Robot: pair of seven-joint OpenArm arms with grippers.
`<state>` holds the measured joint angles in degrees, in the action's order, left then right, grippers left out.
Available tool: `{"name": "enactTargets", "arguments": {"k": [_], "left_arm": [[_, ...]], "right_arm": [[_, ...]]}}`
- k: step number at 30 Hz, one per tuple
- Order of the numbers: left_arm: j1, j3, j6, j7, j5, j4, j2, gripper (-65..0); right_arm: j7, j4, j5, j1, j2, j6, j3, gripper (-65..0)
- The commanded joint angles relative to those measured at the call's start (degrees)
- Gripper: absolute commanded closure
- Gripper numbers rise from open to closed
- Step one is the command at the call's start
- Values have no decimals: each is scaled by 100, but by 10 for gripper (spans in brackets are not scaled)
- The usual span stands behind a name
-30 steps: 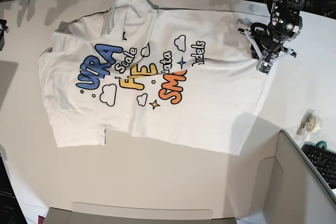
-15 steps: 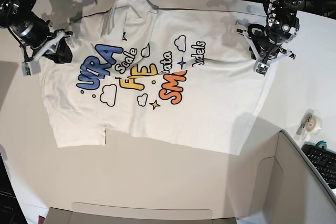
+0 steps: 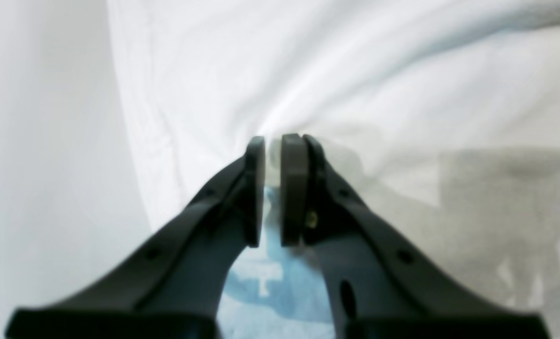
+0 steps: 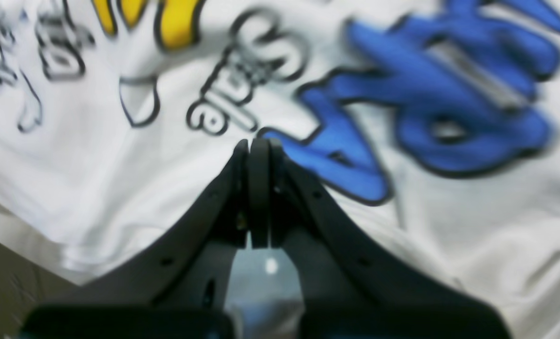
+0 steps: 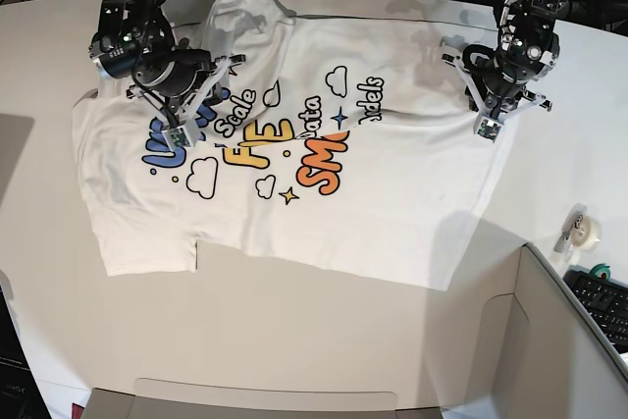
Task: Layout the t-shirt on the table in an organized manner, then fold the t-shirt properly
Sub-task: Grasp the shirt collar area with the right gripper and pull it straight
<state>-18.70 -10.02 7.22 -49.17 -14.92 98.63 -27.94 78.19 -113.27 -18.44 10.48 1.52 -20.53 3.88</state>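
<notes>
1. White t-shirt (image 5: 324, 193) spread print-side up on the off-white table (image 5: 294, 340), rumpled rather than flat, with a bunched fold just beyond the right gripper at the far edge.
2. Right gripper (image 4: 254, 188): missing from the overhead view a second ago, then wide-jawed at the shirt's sleeve edge, now down over the print.
3. Blue cartoon lettering directly beneath and just ahead of its fingertips; yellow lettering further ahead and to one side.
4. Jaws now clenched, pads pressed flat together with no gap. Impossible to tell whether any cloth is caught between them; no puckering visible at the tips.
5. Left gripper (image 3: 272, 188): in the same place throughout the last second, at the shirt's opposite side edge.
6. Pads nearly together, clamping plain white fabric, with creases fanning out from the pinch ahead of the tips. Bare table close by on one side of the jaws.
7. Meaning for the task, as a judgement: still in the laying-out stage, not yet folding. One edge anchored, the other arm newly arrived and closed mid-shirt.
8. Likely next need: a confirmed pinch on the right side, then pulling away from the left gripper to draw out the wrinkles. Risk of a missed grasp and a shirt left crooked.
</notes>
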Motion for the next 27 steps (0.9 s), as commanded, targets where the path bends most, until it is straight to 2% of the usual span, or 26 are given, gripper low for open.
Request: {"name": "enactTargets", "arguments": {"k": [1, 5, 10, 19, 27], "left_arm": [[-209, -171, 240, -688, -209, -179, 56, -69], [-209, -171, 240, -688, -209, -179, 56, -69], [-209, -171, 240, -688, -209, -179, 65, -69], [-209, -171, 240, -705, -209, -144, 65, -69], [-174, -171, 240, -714, -209, -144, 135, -69]], "right_arm": [[-79, -9, 37, -33, 37, 1, -85, 0], [-79, 378, 107, 3, 99, 10, -392, 0], [-70, 650, 81, 240, 371, 10, -463, 0], [-79, 220, 81, 1075, 1400, 36, -392, 0], [-61, -352, 46, 1813, 1822, 10, 654, 0]]}}
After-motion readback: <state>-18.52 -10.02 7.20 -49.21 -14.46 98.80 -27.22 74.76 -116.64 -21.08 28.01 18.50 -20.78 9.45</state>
